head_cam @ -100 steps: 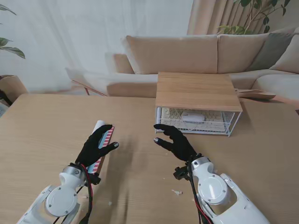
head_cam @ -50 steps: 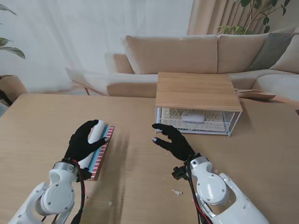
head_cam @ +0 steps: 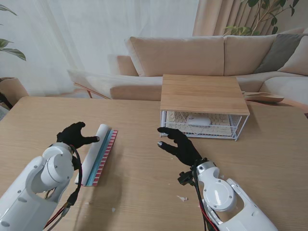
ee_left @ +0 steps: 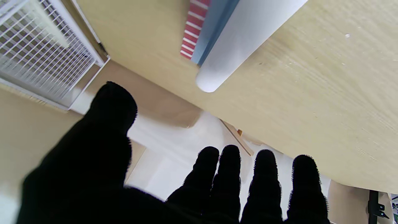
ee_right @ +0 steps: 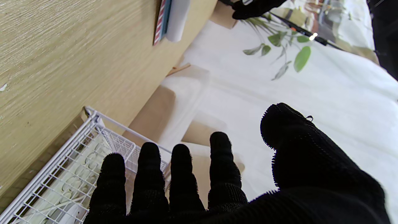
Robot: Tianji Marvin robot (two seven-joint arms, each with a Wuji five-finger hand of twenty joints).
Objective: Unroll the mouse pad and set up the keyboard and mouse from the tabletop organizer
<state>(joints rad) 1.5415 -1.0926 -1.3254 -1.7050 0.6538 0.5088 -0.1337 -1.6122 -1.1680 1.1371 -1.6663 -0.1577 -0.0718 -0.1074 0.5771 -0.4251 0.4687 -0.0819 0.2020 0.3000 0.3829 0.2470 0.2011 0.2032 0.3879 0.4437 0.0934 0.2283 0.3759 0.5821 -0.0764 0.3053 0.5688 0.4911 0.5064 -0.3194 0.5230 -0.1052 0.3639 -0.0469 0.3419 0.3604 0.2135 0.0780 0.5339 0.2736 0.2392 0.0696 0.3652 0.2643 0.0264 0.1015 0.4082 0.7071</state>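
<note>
Lying just right of the empty, spread-fingered left hand [head_cam: 74,135], the rolled mouse pad [head_cam: 97,153] runs nearer-to-farther from me — its loose striped flap faces the unclenched, empty right hand [head_cam: 177,143], well apart.

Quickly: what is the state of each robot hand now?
Left robot hand: open, holding nothing, beside the mouse pad.
Right robot hand: open, holding nothing.
</note>
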